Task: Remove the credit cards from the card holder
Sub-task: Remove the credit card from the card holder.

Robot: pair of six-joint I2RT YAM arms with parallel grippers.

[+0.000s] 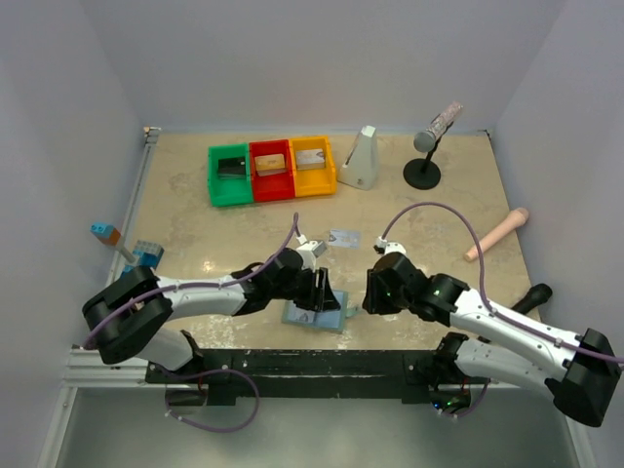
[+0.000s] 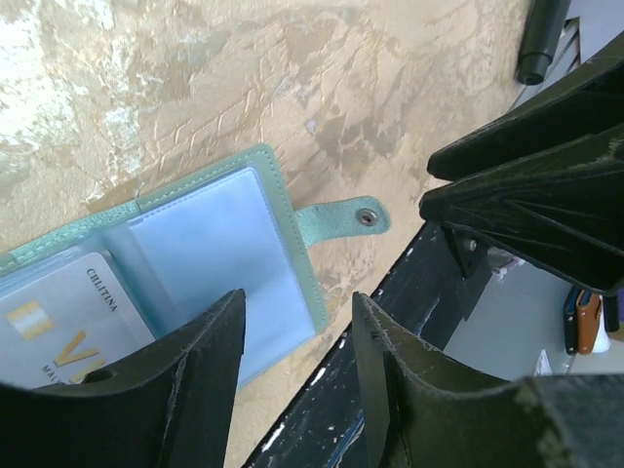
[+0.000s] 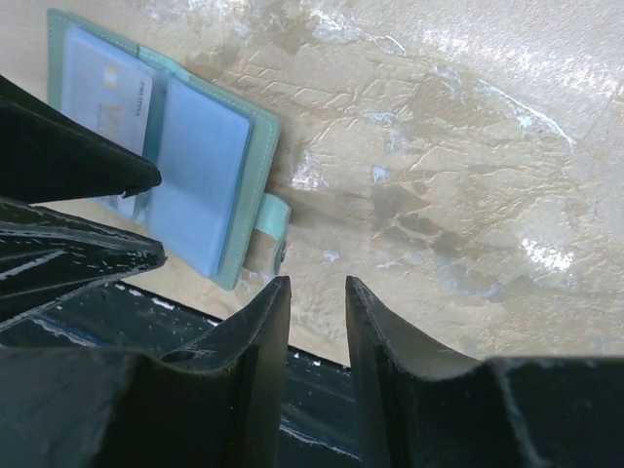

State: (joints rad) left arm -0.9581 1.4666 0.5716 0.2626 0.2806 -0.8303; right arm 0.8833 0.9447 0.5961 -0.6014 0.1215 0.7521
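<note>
The card holder point(image 1: 304, 317) lies open near the table's front edge, pale blue pockets up point(image 2: 205, 244), snap tab point(image 2: 341, 218) pointing out to the side. A pale silver card with a gold chip point(image 2: 63, 317) sits in one pocket point(image 3: 109, 93). Another grey card point(image 1: 344, 237) lies flat on the table beyond the holder. My left gripper point(image 1: 327, 291) hovers over the holder's edge, open point(image 2: 297, 312), nothing between its fingers. Just right of the snap tab, my right gripper point(image 1: 371, 292) is open with a narrow empty gap point(image 3: 317, 288). No black card can be made out for sure.
Green point(image 1: 230, 175), red point(image 1: 271, 171) and yellow point(image 1: 312, 166) bins stand at the back. A white wedge-shaped object point(image 1: 361, 158), a microphone stand point(image 1: 427, 151) and a pink cylinder point(image 1: 495, 234) are to the right. Blue bricks point(image 1: 144, 255) sit left. A black rail point(image 1: 292, 363) borders the front.
</note>
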